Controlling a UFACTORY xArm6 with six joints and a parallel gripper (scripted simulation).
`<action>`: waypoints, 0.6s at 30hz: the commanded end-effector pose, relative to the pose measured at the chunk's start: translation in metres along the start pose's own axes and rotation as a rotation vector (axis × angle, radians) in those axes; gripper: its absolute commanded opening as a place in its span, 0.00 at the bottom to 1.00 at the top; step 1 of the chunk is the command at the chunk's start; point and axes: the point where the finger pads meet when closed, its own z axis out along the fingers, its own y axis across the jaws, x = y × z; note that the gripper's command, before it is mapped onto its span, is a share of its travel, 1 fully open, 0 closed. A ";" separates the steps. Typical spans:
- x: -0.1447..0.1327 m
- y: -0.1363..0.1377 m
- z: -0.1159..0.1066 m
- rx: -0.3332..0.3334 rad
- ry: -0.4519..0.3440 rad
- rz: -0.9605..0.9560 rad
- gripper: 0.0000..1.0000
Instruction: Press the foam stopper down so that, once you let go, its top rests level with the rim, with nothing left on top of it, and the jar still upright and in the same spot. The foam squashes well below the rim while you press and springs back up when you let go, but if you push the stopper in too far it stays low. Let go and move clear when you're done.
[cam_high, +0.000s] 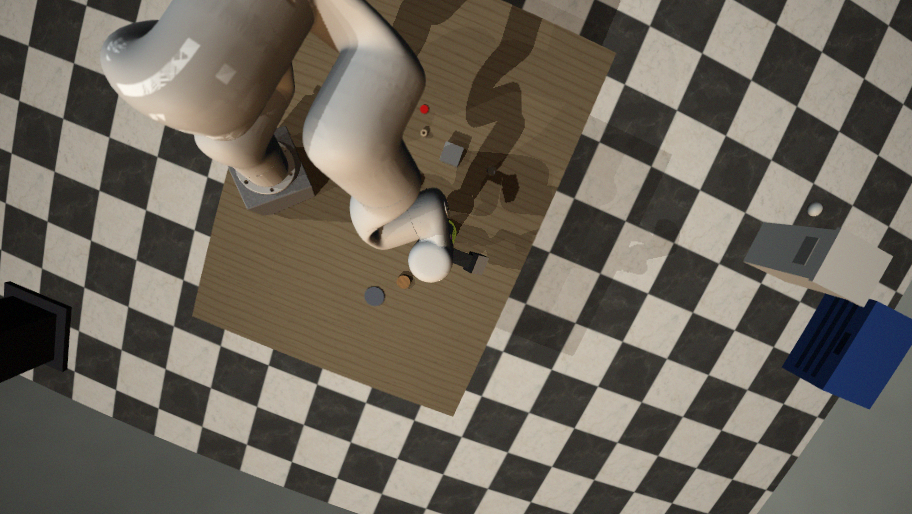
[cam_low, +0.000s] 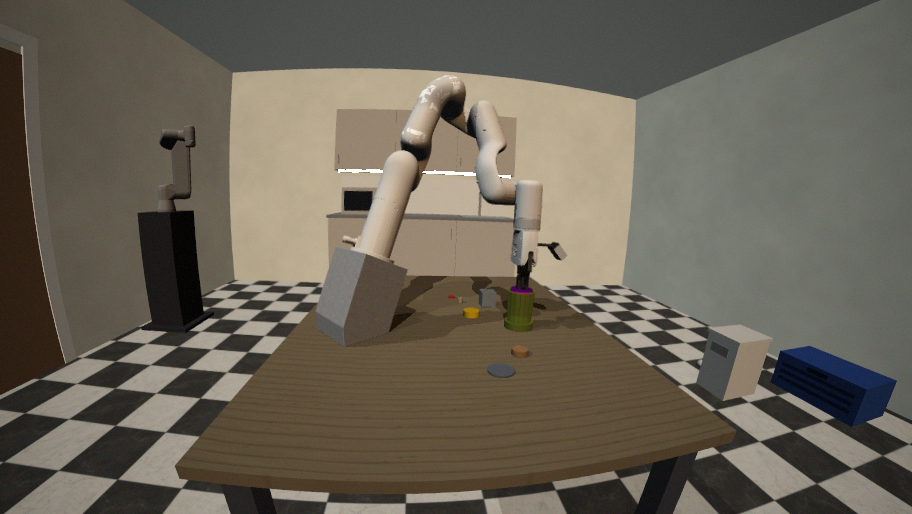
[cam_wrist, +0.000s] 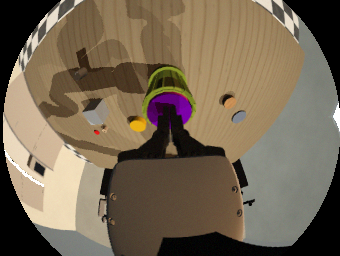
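Purple foam caps our olive-green jar (cam_low: 518, 311), and we see the foam stopper (cam_low: 521, 289) as a thin band showing just above the rim in the exterior view. We have the gripper (cam_low: 523, 279) hanging straight down over it, its dark fingers pressed together with nothing between them, their tips at the stopper's top face; from the wrist view they sit over the middle of the purple disc (cam_wrist: 169, 106), though we cannot tell how hard they bear on it. The jar stands upright on the wooden table (cam_low: 395, 408), toward the far right part of the top. Near it we note a yellow puck (cam_low: 470, 312) to its left, a small grey cube (cam_low: 487, 297) just behind that, and a tiny red dot (cam_low: 452, 297) farther left. Closer to the camera lie a brown disc (cam_low: 520, 351) and a flat grey disc (cam_low: 501, 370), well apart from the jar. The arm's grey base block (cam_low: 357, 305) sits on the table's left side.
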 end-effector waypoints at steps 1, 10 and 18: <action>0.001 0.000 -0.015 -0.001 0.002 0.000 0.00; 0.001 0.000 -0.034 -0.001 0.002 0.000 0.00; 0.001 0.000 -0.042 -0.001 0.002 0.000 0.00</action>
